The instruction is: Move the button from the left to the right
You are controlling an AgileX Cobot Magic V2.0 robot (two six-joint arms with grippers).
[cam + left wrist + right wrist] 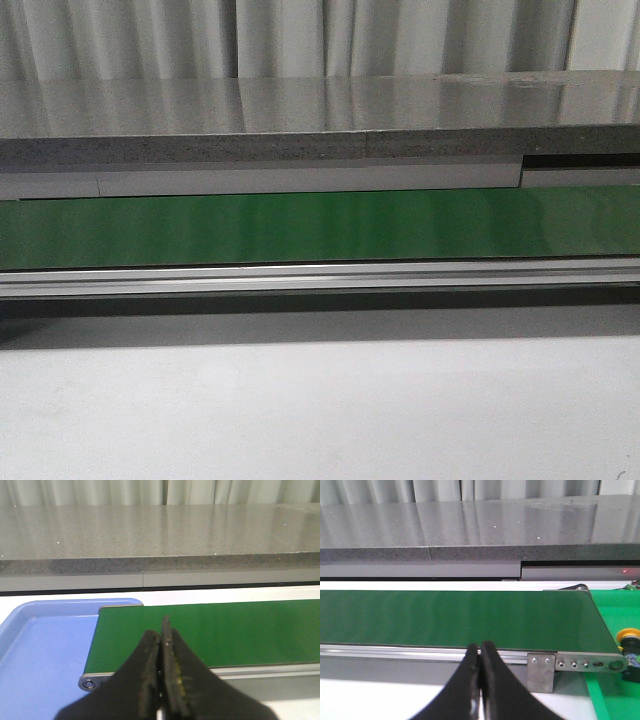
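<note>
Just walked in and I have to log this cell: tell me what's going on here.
Nothing is being handled at this moment. The left claw and right claw are both shut and hold nothing, each poised in front of the green conveyor belt. A blue tray sits at the belt's left end. Beyond the belt's right end, a small yellow-ringed black part, possibly the button, lies at the edge of the right wrist view, partly cut off.
</note>
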